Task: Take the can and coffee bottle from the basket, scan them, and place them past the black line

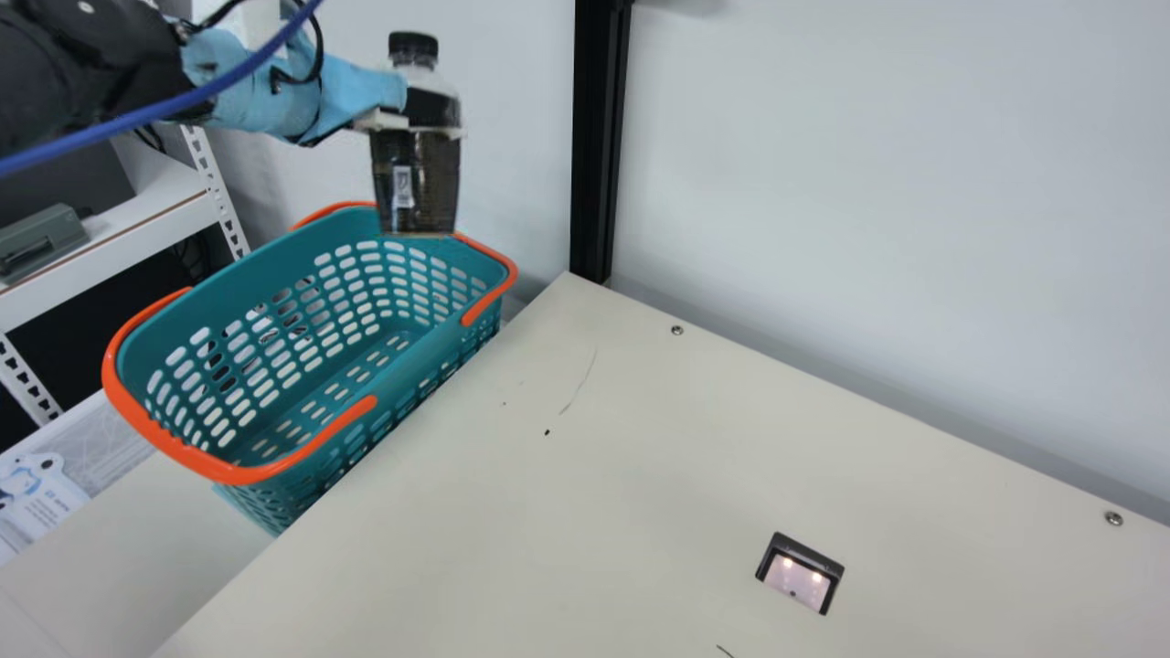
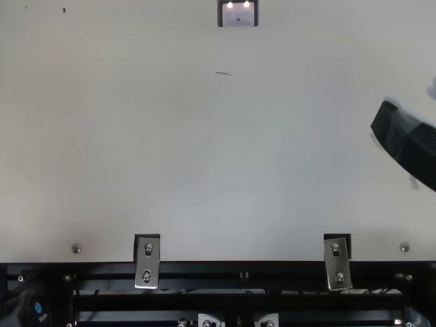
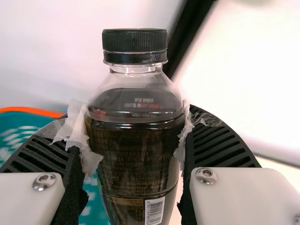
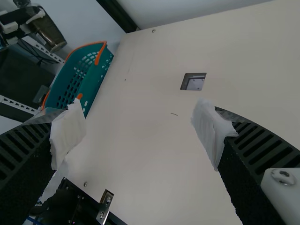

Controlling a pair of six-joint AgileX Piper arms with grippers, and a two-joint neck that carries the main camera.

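Where the cream table (image 1: 640, 439) ends on the left, a teal basket (image 1: 420, 356) with 2 orange handles (image 1: 320, 443) sits beside it. Over the table's right side, the right gripper (image 2: 409, 139) hangs with its 2 ribbed fingers wide apart, while the left gripper (image 1: 402, 126) is clamped on the nearly upright coffee bottle (image 1: 416, 183), cap (image 3: 135, 41) up, in the air by the basket's far end. Set into the tabletop, right of the basket, a small scanner (image 1: 799, 585) glows with 2 lights (image 1: 788, 563).
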